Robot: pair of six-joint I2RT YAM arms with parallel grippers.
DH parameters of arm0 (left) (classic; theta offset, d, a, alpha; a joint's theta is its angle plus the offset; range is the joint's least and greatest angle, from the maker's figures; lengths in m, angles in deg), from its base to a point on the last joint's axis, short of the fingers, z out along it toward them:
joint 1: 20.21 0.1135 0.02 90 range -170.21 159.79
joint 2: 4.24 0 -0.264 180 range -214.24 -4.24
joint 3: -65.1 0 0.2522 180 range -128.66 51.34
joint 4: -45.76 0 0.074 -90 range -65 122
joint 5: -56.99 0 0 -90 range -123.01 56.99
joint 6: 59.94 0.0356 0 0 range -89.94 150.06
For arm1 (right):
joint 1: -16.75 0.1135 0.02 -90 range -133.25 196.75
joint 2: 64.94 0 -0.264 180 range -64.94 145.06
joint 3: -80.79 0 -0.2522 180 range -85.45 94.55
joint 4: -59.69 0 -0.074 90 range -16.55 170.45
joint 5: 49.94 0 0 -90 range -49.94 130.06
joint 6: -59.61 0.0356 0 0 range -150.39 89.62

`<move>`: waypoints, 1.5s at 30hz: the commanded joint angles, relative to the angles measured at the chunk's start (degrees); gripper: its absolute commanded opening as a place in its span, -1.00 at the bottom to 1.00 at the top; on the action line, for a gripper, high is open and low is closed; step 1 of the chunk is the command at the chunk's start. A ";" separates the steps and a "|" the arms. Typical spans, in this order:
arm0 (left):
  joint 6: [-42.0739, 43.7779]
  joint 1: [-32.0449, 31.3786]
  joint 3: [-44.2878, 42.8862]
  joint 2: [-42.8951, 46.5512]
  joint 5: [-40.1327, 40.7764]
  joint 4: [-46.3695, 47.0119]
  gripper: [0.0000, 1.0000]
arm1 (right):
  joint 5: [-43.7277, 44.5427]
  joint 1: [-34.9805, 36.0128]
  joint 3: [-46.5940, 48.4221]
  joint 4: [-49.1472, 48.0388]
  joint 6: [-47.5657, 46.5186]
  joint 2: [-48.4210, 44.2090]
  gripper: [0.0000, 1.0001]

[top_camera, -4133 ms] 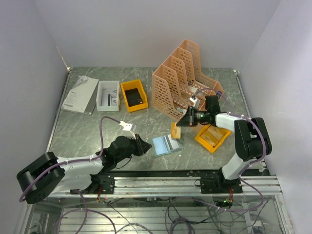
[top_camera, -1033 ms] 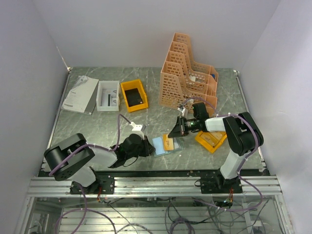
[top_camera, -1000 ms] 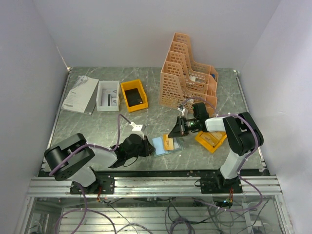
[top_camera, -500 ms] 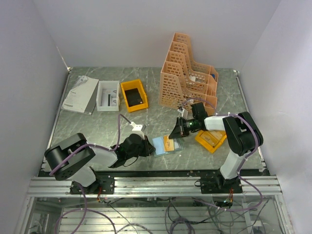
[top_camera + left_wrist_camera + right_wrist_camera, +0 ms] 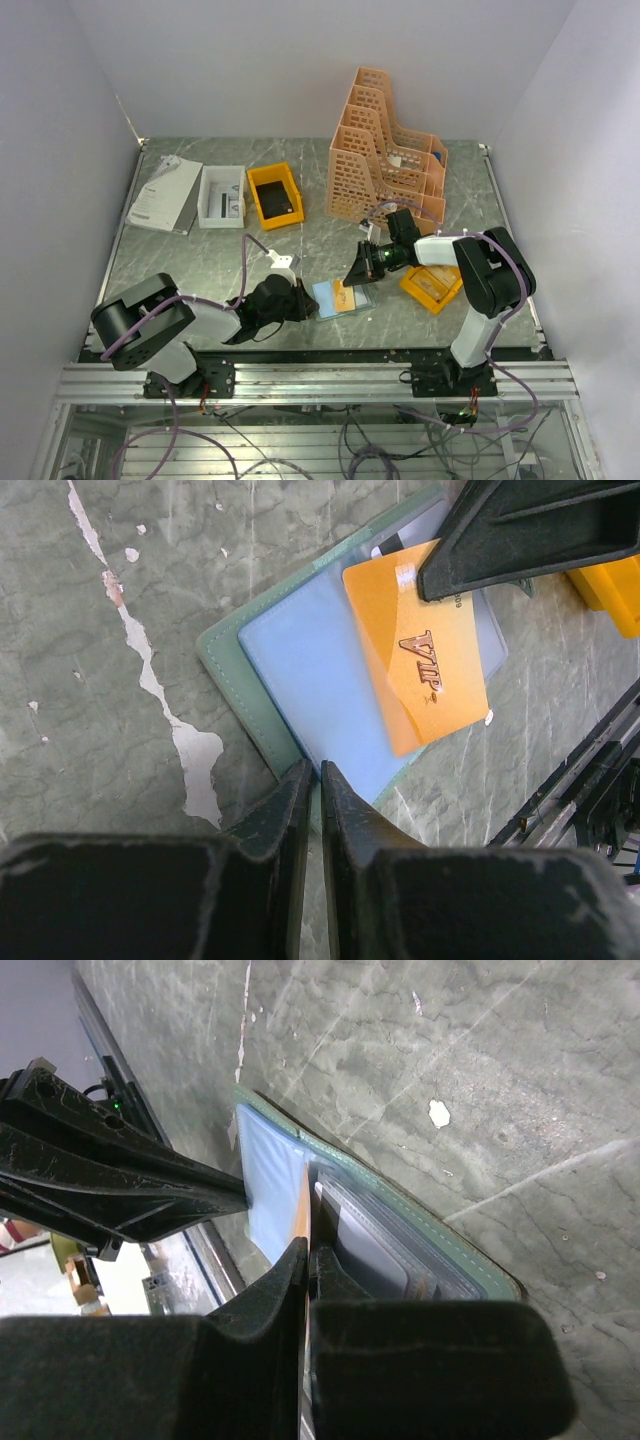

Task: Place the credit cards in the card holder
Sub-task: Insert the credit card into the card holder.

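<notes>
The card holder (image 5: pixel 333 298) lies open on the table, grey-green outside (image 5: pixel 228 662) and pale blue inside. My left gripper (image 5: pixel 306 306) is shut on its near-left edge (image 5: pixel 312 778). My right gripper (image 5: pixel 358 276) is shut on an orange credit card (image 5: pixel 415 665) marked VIP. That credit card lies at a slant over the holder's inner pockets (image 5: pixel 385 1245). In the left wrist view the right fingers (image 5: pixel 520 530) cover the card's top corner. More credit cards lie in a yellow bin (image 5: pixel 432 285) to the right.
A peach file rack (image 5: pixel 385 145) stands at the back right. A yellow bin (image 5: pixel 275 195), a white box (image 5: pixel 222 195) and white papers (image 5: pixel 163 195) sit at the back left. The table's front rail (image 5: pixel 330 355) runs just below the holder.
Four seconds ago the left gripper stood off the holder and the right held the card higher. Over the last second the right gripper edged slightly left with the card; the left stayed put.
</notes>
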 commanded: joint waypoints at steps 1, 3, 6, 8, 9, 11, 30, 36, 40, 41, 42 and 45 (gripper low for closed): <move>1.27 -0.22 -0.63 -0.39 1.12 -0.35 -0.60 | 3.34 0.54 0.74 1.77 -1.29 1.41 -1.00; 1.23 -0.24 -0.59 -0.61 0.97 -0.12 -0.60 | 3.62 0.52 1.04 2.27 -1.30 1.85 -1.00; 1.23 -0.22 -0.75 -0.94 0.80 -0.05 -0.60 | 3.74 0.52 1.98 3.22 -1.15 3.02 -1.00; 1.36 -0.21 -0.93 -0.99 0.75 -0.29 -0.60 | 3.67 0.60 2.41 3.75 -1.26 3.77 -1.00; 1.45 -0.21 -1.00 -0.92 0.82 -0.44 -0.60 | 3.51 0.60 2.45 3.92 -1.23 3.98 -1.00; 1.45 -0.26 -1.02 -0.88 0.98 -0.67 -0.59 | 3.45 0.69 2.43 4.02 -1.30 4.05 -1.00; 1.51 -0.21 -1.72 -1.85 0.51 -0.68 -0.59 | 0.24 2.36 2.54 1.46 -0.29 4.67 -1.00; 1.73 -0.23 -2.07 -1.63 0.23 -0.97 -0.59 | -0.77 2.52 4.05 1.41 -0.15 6.55 -0.99; 1.89 -0.21 -2.23 -1.59 0.23 -1.13 -0.58 | -1.40 2.61 5.11 2.27 -1.23 7.61 -0.90; 1.89 -0.21 -2.25 -1.68 0.15 -1.13 -0.58 | -1.54 2.67 5.34 2.53 -1.58 7.83 -0.87; 1.85 -0.26 -2.25 -1.73 0.10 -1.04 -0.58 | -1.61 2.72 5.59 2.80 -1.83 7.96 -0.85; 1.74 -0.26 -2.34 -1.87 0.04 -0.78 -0.58 | -1.62 2.88 6.22 3.22 -2.27 8.40 -0.80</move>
